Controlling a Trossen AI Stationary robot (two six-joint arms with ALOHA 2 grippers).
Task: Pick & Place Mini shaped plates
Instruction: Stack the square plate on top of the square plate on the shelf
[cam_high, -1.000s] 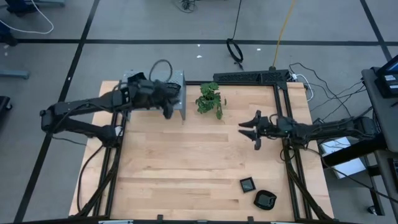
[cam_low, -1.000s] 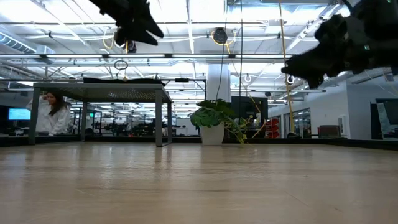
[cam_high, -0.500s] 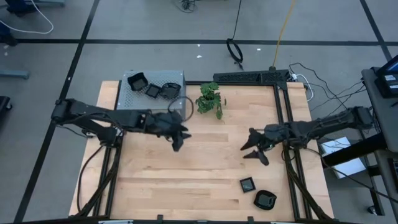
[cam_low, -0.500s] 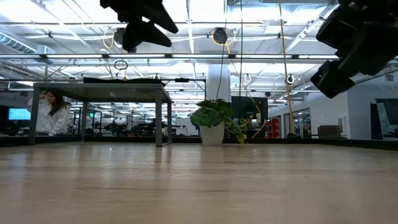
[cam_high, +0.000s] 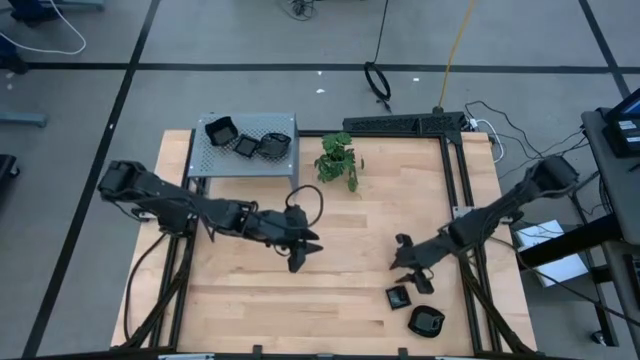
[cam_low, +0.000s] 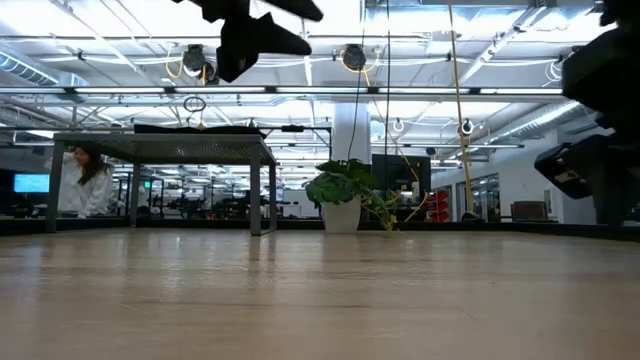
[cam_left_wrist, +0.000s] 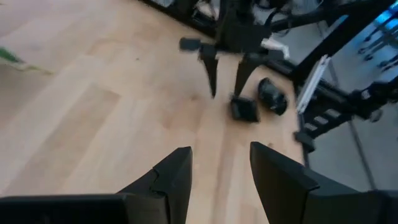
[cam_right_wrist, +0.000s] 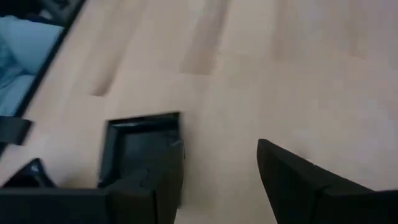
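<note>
a: where's the right gripper (cam_high: 408, 268) rn?

b: low over the pale wooden table (cam_high: 330, 300), near its front right corner, fingers apart w/ nothing between them. just beside it sits a small glossy black square dish (cam_high: 398, 297). wrist view has that dish (cam_right_wrist: 140, 149) right by one dark finger, so i'd guess it's lining up to straddle the rim.

a: why open that wide?

b: prob bc the plate's shallow & flat on the wood, needs an edge pinch. judgement only.

a: other plates?

b: a roundish glossy black dish (cam_high: 426, 322) just beside the square one, closer to the corner. three more black dishes (cam_high: 246, 140) sit on top of the grey perforated metal box (cam_high: 208, 162) at the back left, looks like the drop spot.

a: left gripper (cam_high: 303, 252)?

b: mid-table, hanging above the wood, fingers spread, empty. it faces the right arm's side, so maybe it's after the same pair.

a: the small green leafy plant (cam_high: 338, 158)?

b: back centre, well apart from both grippers, no obstacle.
</note>
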